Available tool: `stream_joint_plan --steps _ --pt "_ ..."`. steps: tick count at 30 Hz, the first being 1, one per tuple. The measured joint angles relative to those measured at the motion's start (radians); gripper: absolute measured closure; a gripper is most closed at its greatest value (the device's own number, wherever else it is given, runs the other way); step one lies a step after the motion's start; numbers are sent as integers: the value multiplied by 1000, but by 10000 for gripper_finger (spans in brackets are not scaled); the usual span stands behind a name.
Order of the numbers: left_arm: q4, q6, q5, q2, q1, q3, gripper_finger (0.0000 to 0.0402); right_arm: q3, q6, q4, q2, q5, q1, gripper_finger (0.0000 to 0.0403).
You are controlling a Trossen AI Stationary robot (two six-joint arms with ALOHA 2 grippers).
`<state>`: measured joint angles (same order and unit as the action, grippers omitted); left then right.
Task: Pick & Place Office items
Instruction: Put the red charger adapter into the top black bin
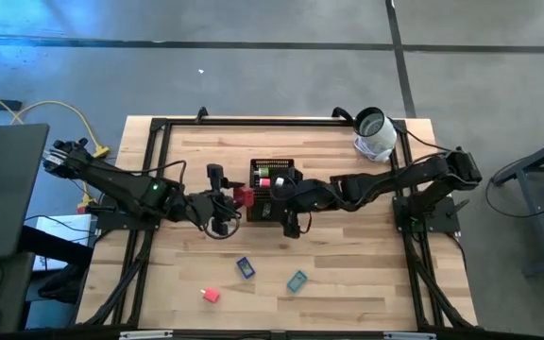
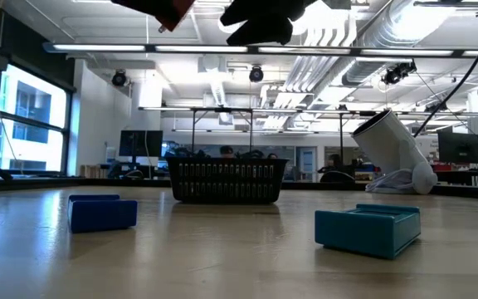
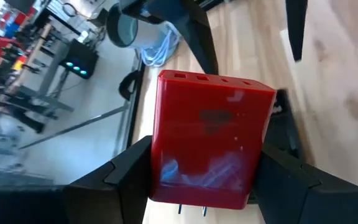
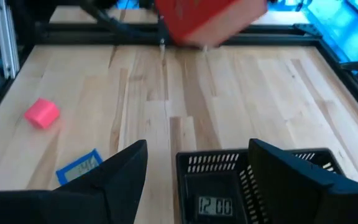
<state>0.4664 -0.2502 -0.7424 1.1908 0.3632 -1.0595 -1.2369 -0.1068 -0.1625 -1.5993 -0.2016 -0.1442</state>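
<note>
My left gripper [image 1: 235,198] is shut on a red blocky charger [image 3: 210,137], held high above the table just left of the black mesh tray [image 1: 274,168]. The charger also shows in the low view [image 2: 173,10] and the right wrist view [image 4: 210,18]. My right gripper [image 4: 197,163] is open and empty above the tray's near edge [image 1: 289,210]. In the tray lie a small clock face [image 4: 215,205] and red-and-white and green pieces [image 1: 268,181]. A blue piece [image 1: 245,267], a teal piece [image 1: 297,280] and a pink-red cube [image 1: 210,296] lie flat on the table near the front. My left gripper pinches the red charger by its two opposite narrow sides [image 3: 159,168] between its two fingers [image 3: 126,171]. The fingers come about level from the table's left. The end with the ports points away from the wrist and the prong end [image 3: 191,210] faces back toward it. The charger is lifted clear of the table.
A white-and-grey roll [image 1: 374,134] leans at the table's far right corner. Bare wood lies between the tray and the three loose pieces near the front. A black frame runs along the table's edges [image 1: 253,123].
</note>
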Motion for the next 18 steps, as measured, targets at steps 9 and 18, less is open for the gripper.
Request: stream_joint_plan --steps 9,18 --pt "-21 -99 -169 86 38 0 183 0 -7 59 0 46 31 135" --pt "-118 -225 -346 95 84 0 183 0 -30 98 0 47 36 135"
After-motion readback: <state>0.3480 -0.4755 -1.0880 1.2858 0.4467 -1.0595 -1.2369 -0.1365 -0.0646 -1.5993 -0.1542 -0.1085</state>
